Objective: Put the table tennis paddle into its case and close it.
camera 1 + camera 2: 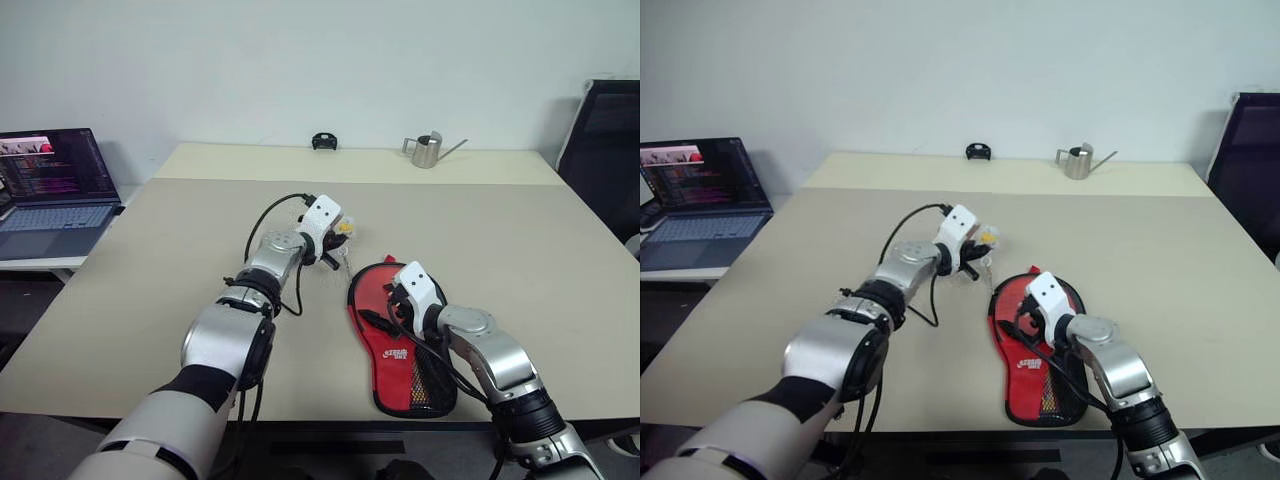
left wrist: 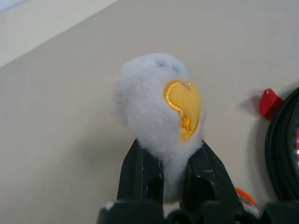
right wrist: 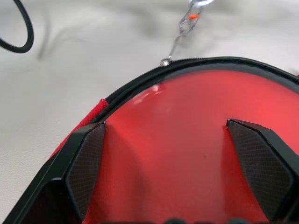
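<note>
Most is done: the paddle point(image 3: 187, 140) sits in the case point(image 1: 400, 345), low middle. Left claw point(image 2: 173, 179) pinches the fluffy zipper charm point(image 2: 156, 109); right claw point(image 3: 180, 168) spreads wide. Zipping remains.

Red rubber face of the table tennis paddle point(image 3: 187, 154): smooth, slight sheen. Red-and-black soft fabric case point(image 1: 400, 345): matt cloth, black mesh pocket, toothed black zipper edging, small shiny metal chain pull point(image 3: 184, 28). White fluffy plush ball with embroidered yellow heart point(image 2: 159, 105): fuzzy. Beige table point(image 1: 150, 260): smooth matt. Small steel watering can point(image 1: 428, 150): brushed metal.
</note>
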Robot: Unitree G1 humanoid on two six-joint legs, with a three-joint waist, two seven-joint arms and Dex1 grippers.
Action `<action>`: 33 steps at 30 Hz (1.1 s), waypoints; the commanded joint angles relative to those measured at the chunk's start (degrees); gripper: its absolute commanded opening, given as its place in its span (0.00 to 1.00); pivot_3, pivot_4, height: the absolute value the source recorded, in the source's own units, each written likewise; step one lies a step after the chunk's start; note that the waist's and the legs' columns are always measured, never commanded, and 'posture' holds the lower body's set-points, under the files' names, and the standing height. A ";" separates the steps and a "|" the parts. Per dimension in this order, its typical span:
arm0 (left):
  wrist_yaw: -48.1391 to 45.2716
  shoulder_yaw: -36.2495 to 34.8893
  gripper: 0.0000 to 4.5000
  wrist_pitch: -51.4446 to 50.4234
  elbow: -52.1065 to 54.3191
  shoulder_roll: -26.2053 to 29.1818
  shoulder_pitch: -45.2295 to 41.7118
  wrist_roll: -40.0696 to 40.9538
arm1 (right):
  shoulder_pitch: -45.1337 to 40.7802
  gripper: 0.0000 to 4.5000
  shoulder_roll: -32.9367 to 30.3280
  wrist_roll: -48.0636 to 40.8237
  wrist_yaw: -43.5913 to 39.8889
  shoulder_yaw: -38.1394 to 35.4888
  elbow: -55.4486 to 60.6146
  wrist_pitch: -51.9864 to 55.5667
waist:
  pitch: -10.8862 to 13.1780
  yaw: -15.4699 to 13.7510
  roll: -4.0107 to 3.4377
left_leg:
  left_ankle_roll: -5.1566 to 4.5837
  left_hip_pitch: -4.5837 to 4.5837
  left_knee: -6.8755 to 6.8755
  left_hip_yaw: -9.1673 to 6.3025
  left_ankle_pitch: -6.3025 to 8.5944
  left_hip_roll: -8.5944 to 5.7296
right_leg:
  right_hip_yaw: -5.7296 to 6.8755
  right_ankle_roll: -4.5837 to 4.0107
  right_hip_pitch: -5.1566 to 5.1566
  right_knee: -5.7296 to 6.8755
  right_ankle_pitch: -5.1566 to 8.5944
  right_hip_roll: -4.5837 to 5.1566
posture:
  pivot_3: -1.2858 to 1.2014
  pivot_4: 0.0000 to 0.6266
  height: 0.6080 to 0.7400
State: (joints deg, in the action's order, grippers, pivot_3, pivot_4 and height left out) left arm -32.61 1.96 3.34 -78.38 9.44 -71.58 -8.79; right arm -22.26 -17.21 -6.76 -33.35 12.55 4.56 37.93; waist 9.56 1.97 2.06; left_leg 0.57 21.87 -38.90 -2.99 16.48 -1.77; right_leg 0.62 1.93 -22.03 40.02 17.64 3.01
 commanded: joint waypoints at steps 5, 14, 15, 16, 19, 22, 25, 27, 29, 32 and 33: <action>6.86 1.78 0.02 4.19 0.29 -2.46 -5.06 -4.81 | 6.53 1.00 0.31 -0.22 1.66 2.90 1.88 7.75 | 0.00 -0.31 0.02 | 0.00 0.05 0.01 -0.03 0.00 -0.03 | 0.01 0.00 0.00 -0.04 0.00 0.02 | 0.52 0.24 1.00; 11.05 3.95 0.02 5.79 -0.36 -6.87 -6.89 -9.69 | 10.27 1.00 0.65 -0.15 5.06 2.57 6.92 10.82 | -0.01 -0.32 0.02 | 0.01 0.03 0.05 -0.03 0.00 -0.04 | 0.03 0.02 0.02 -0.07 0.01 0.02 | 0.52 0.24 1.00; 11.42 4.41 0.02 5.83 -0.40 -7.41 -6.87 -10.30 | 10.42 1.00 0.78 -0.18 5.50 2.37 7.10 10.95 | -0.01 -0.34 0.02 | 0.01 0.03 0.05 -0.03 0.00 -0.05 | 0.03 0.02 0.02 -0.07 0.01 0.02 | 0.52 0.24 1.00; 11.63 4.67 0.02 5.85 -0.43 -7.75 -6.85 -10.72 | 10.56 1.00 0.87 -0.23 5.83 2.28 7.35 11.10 | -0.01 -0.35 0.03 | 0.01 0.03 0.05 -0.03 0.00 -0.05 | 0.03 0.02 0.02 -0.07 0.01 0.03 | 0.52 0.24 1.00; 12.47 5.45 0.02 5.78 -0.55 -9.18 -6.90 -11.92 | 10.98 1.00 1.11 -0.33 6.70 2.21 7.90 11.49 | -0.01 -0.41 0.03 | 0.00 0.03 0.05 -0.03 0.00 -0.07 | 0.03 0.03 0.03 -0.08 0.01 0.04 | 0.52 0.24 1.00; 13.47 5.55 0.02 5.24 -0.68 -10.80 -7.22 -12.57 | 11.49 1.00 1.35 -0.54 7.42 2.45 9.06 12.29 | -0.01 -0.49 0.03 | 0.01 0.04 0.05 -0.04 0.00 -0.08 | 0.04 0.03 0.04 -0.09 0.02 0.04 | 0.52 0.24 1.00; 14.82 5.56 0.02 4.45 -0.81 -11.83 -7.46 -13.17 | 12.40 1.00 1.67 -0.71 8.27 2.48 10.00 12.83 | -0.01 -0.50 0.03 | 0.00 0.05 0.05 -0.05 0.00 -0.08 | 0.04 0.03 0.04 -0.11 0.02 0.04 | 0.52 0.24 1.00; 15.75 5.91 0.02 3.79 -0.93 -11.94 -7.52 -13.88 | 13.14 1.00 1.74 -0.76 8.66 2.60 10.58 13.00 | -0.01 -0.50 0.03 | 0.00 0.05 0.06 -0.05 0.01 -0.10 | 0.04 0.04 0.04 -0.11 0.02 0.05 | 0.52 0.24 1.00; 16.54 6.01 0.02 3.00 -1.01 -11.91 -7.46 -14.32 | 13.80 1.00 1.75 -0.80 8.97 2.65 11.00 13.09 | -0.01 -0.49 0.03 | 0.00 0.04 0.06 -0.05 0.01 -0.10 | 0.04 0.05 0.05 -0.12 0.03 0.05 | 0.52 0.24 1.00; 17.60 6.82 0.02 2.21 -1.09 -11.61 -7.15 -15.48 | 14.29 1.00 1.90 -0.83 9.37 2.69 11.38 13.22 | -0.02 -0.49 0.04 | 0.00 0.03 0.07 -0.06 0.01 -0.10 | 0.05 0.05 0.07 -0.12 0.03 0.05 | 0.52 0.24 1.00; 17.62 6.82 0.02 1.82 -1.12 -11.51 -6.96 -15.59 | 14.35 1.00 1.96 -0.89 9.52 2.69 11.45 13.25 | -0.02 -0.49 0.04 | 0.00 0.02 0.07 -0.06 0.01 -0.10 | 0.06 0.05 0.08 -0.12 0.03 0.05 | 0.52 0.24 1.00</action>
State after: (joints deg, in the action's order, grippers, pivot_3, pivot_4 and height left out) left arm -15.96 8.55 5.26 -80.48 -2.34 -76.52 -23.81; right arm -11.71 -15.00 -7.18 -23.69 13.11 20.22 45.53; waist 9.55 1.48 2.09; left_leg 0.57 21.89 -38.83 -3.06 16.48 -1.88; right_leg 0.68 1.98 -21.95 39.90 17.66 3.06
